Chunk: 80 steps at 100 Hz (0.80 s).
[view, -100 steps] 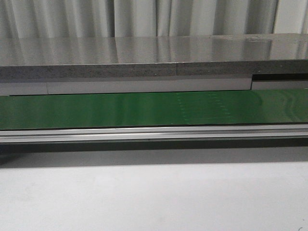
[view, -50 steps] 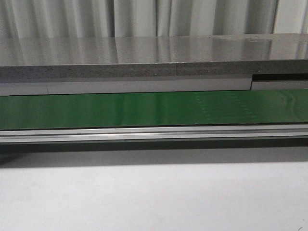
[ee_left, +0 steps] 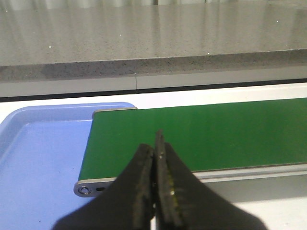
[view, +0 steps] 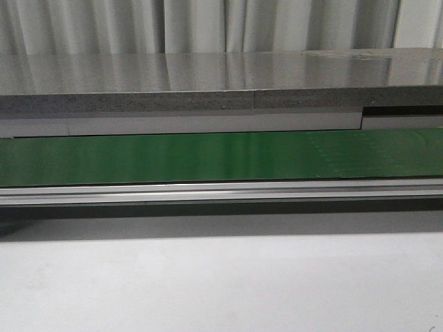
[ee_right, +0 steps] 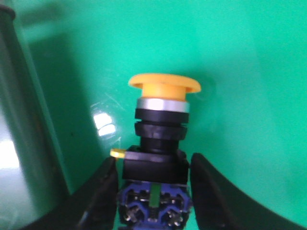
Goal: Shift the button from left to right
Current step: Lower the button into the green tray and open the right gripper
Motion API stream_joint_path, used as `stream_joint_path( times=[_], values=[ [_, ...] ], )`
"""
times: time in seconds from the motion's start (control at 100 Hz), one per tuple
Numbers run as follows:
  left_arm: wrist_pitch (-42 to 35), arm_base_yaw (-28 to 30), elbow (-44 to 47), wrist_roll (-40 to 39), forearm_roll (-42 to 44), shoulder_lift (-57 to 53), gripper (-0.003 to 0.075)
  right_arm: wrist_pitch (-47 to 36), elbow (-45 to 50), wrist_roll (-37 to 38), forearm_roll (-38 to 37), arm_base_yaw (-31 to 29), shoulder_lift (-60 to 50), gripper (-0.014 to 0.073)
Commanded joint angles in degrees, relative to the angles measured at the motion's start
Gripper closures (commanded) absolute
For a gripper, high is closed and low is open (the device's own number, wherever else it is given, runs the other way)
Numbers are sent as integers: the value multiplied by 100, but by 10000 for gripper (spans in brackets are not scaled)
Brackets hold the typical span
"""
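Right gripper point(ee_right: 153, 189) closed on the button point(ee_right: 160, 143), black fingers point(ee_right: 98, 196) pressed against either side of its black boxy body, seen only in the right wrist view. Yellow-orange mushroom head at the far end from the fingers, then a silver collar, black threaded rings, the black body with a small yellow tab at one corner, and a blue terminal block nearest the wrist. Bright green surface point(ee_right: 249, 72) filling the background behind the button, with a glossy reflection just beside the body; cannot tell whether the button touches that surface or hangs above it. Left gripper point(ee_left: 156, 191) pinched shut on nothing, its two dark fingers point(ee_left: 141, 191) meeting in a thin seam, poised over the near edge of the green conveyor belt point(ee_left: 206, 134), close to the belt's rounded metal end roller. Light blue tray point(ee_left: 43, 153) lying just beside that end of the belt, its rim tucked against it. Grey speckled counter point(ee_left: 153, 43) running behind the belt and tray. From the front view, only the belt point(view: 208, 158) stretching across the frame, an aluminium rail point(view: 221, 192) along its near edge, a white table surface point(view: 221, 283) nearer than the rail, the grey counter point(view: 208, 79) behind the belt, and pale curtains point(view: 208, 24) beyond that.
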Motion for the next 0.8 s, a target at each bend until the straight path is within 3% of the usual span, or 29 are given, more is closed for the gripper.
stream_joint_path(
  times=[0.0,0.11,0.18,0.59,0.79],
  values=[
    [-434,-47,-144,11,-74,32,741,-278,-190,-44,50,-27,-260,263],
    [-434,-47,-144,11,-74,32,741,-283,-190,-44,50,-27,-260,127],
    [-434,-47,-144,11,-74,32,741,-285,-190,-44,50,-27,-260,88],
    [-434,-47,-144,11,-74,32,741,-410,-201,120,352,32,-727,84],
    [-434,-47,-144,11,-74,32,741,-698,-201,115,608,478,-1366,84]
  ],
)
